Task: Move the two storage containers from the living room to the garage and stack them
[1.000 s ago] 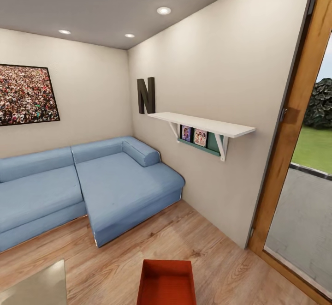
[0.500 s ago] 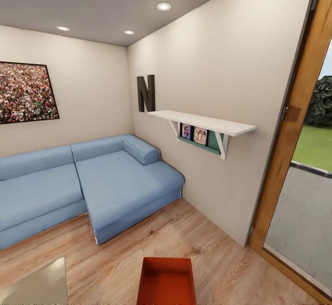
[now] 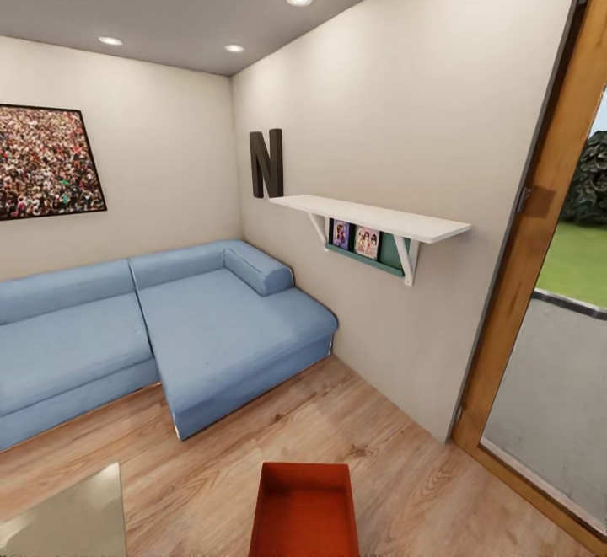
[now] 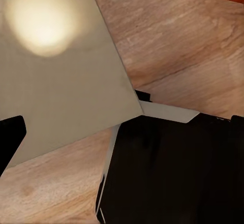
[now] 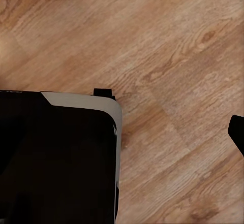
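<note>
Head view: storage container (image 3: 303,511) on wood floor (image 3: 211,473) | grippers' opening: cannot tell

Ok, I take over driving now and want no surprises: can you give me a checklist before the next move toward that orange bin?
1. Storage container in sight, on the wood floor straight ahead: ok.
2. Container upright and empty: ok.
3. Second container located: not ok, just one seen.
4. Floor between the robot and the container free of obstacles: ok.
5. Glass table close on the left, beside the left arm's path: not ok, mind it.
6. Left claw and right claw open and free: cannot tell; the wrist views show just dark finger edges.
</note>
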You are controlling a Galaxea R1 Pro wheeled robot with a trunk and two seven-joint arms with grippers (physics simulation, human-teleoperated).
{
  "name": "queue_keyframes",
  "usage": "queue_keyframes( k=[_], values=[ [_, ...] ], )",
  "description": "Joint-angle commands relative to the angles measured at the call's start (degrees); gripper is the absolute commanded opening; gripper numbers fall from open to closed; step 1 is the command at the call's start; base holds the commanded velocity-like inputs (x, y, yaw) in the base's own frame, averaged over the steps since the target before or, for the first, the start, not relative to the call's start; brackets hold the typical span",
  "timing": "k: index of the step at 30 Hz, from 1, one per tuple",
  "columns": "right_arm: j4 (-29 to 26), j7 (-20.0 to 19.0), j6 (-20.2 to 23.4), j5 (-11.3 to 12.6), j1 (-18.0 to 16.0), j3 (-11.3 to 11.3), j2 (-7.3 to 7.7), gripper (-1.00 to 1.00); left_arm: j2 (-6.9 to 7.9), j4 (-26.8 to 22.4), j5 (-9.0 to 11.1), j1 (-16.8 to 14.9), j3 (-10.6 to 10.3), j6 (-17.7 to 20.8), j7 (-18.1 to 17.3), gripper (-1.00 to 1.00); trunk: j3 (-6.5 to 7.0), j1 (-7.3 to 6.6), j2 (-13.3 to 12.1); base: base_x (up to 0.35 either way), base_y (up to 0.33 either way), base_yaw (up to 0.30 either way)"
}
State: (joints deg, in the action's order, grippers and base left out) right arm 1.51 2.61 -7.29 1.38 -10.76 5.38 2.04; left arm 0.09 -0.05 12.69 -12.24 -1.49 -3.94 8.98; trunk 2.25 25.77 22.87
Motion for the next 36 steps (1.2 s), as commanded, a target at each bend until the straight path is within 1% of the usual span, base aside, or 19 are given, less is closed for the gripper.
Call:
queue_keyframes(
  k=[1,13,36],
  values=[
    [0.2,0.2,-0.3,0.1,-0.1,0.4,-0.01,1.0,-0.04,0.0,0.4,0.0,-0.2,-0.2,0.1,1.0,-0.12,0.02,0.0,0.0,0.0,0.0],
    [0.2,0.2,-0.3,0.1,-0.1,0.3,-0.02,1.0,-0.29,0.0,0.3,0.0,-0.2,-0.2,0.0,1.0,-1.21,0.02,0.0,0.0,0.0,0.0],
    [0.2,0.3,-0.4,0.2,-0.1,0.3,-0.02,1.0,-0.32,0.0,0.3,0.0,-0.2,-0.2,0.0,1.0,-3.29,0.02,0.0,0.0,0.0,0.0]
  ],
)
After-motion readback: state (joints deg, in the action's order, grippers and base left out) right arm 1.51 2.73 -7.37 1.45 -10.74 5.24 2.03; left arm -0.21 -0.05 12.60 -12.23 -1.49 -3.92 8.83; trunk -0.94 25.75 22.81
